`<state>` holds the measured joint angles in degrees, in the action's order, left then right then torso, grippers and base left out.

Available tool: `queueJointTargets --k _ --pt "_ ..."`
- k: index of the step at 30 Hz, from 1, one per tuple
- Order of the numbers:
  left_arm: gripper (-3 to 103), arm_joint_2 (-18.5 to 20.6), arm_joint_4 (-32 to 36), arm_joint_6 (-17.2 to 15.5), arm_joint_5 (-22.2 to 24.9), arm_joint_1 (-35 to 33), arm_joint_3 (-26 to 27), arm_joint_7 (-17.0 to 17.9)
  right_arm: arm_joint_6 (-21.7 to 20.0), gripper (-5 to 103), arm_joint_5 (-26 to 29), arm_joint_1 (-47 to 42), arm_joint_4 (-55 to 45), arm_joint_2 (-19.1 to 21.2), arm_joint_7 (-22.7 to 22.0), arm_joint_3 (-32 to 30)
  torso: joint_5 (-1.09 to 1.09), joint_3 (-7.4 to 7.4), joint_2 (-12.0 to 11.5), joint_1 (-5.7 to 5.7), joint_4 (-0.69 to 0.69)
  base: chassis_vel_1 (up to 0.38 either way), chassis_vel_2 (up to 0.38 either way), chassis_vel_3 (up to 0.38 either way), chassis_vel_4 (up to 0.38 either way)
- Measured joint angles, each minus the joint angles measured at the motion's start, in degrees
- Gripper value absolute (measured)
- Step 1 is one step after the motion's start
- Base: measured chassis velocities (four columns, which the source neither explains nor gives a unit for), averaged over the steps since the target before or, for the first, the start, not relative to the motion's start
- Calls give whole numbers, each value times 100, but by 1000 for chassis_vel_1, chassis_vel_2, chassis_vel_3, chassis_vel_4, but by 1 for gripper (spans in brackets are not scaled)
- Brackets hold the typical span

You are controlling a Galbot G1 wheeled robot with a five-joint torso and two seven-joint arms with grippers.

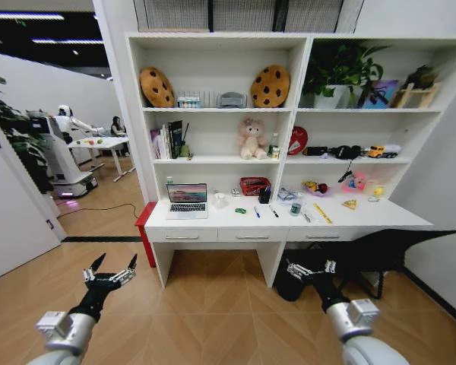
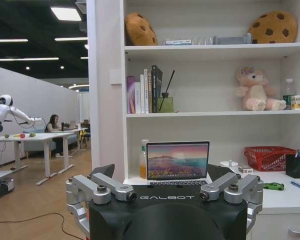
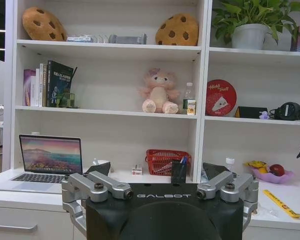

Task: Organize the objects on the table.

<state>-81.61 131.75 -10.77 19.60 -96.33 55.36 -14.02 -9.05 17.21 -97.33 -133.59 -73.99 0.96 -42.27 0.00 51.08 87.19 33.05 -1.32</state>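
Note:
The table [image 1: 380, 218] stands ahead against tall white shelving, well beyond both grippers. On it sit an open silver laptop [image 1: 187, 200], a tiny green toy car [image 1: 240, 211], a blue pen [image 1: 256, 212], a black pen [image 1: 274, 213], a small bottle [image 1: 295, 207] and a yellow ruler [image 1: 322, 214]. My left gripper [image 1: 110, 268] hangs open over the wooden floor, low and to the left. My right gripper [image 1: 310, 268] is open too, low in front of the desk's right half. The left wrist view shows the left gripper [image 2: 164, 175], laptop [image 2: 177, 161] and car [image 2: 273, 186]; the right wrist view shows the right gripper [image 3: 157, 169], laptop [image 3: 50, 155] and ruler [image 3: 281, 203].
A red basket [image 1: 254, 185] and a black pen holder [image 1: 264, 195] sit at the desk's back. A dark chair [image 1: 380, 247] stands under the desk's right end. A red panel [image 1: 143, 222] flanks its left side. Another robot [image 1: 61, 148] stands far left. Open floor lies in front.

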Motion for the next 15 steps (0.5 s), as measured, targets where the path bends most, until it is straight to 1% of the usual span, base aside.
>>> queueJointTargets --k 9,15 --pt "100 27 25 7 69 -59 31 -32 36 100 -127 -108 -102 -133 -10 21 0 0 0 -1 0 0 0 0 0" --pt "100 4 34 156 44 -112 34 -37 97 100 -197 -202 -159 -158 -10 16 0 0 0 -1 0 0 0 0 0"
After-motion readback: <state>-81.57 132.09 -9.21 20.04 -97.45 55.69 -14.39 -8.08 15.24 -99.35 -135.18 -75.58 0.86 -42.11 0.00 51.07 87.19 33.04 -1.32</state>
